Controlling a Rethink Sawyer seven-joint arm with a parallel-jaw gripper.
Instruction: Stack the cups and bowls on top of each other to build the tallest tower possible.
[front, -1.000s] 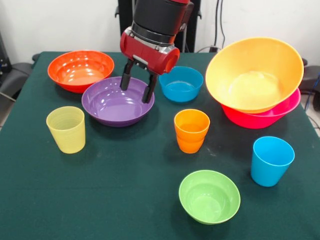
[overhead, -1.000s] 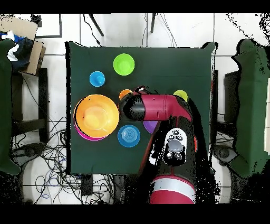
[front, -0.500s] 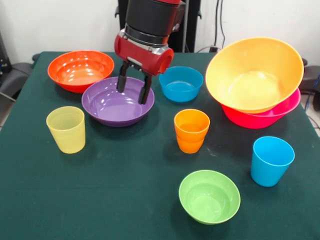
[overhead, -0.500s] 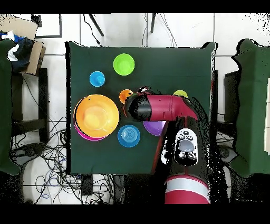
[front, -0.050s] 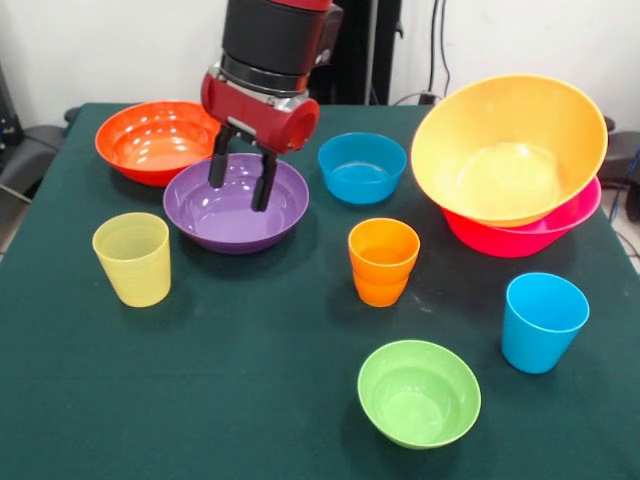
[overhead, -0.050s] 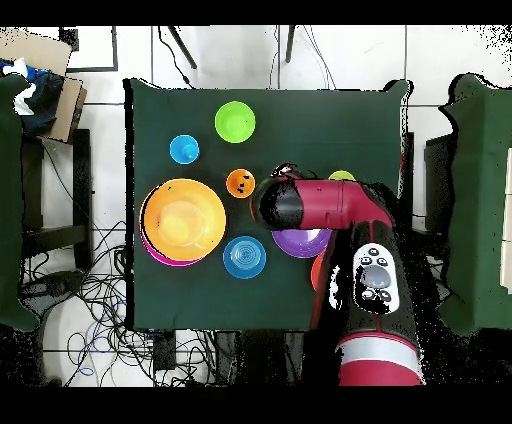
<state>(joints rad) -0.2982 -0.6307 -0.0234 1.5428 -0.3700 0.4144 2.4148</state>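
Hovering in front of the purple bowl, the gripper has its two dark fingers spread apart, their tips higher than the bowl's rim and holding nothing. The red-orange bowl sits just behind the purple one, the blue bowl to its side. The large orange bowl rests tilted in the hot pink bowl. The ribbed yellow-green cup, the orange cup, the sky blue cup and the lime green bowl stand apart on the green table.
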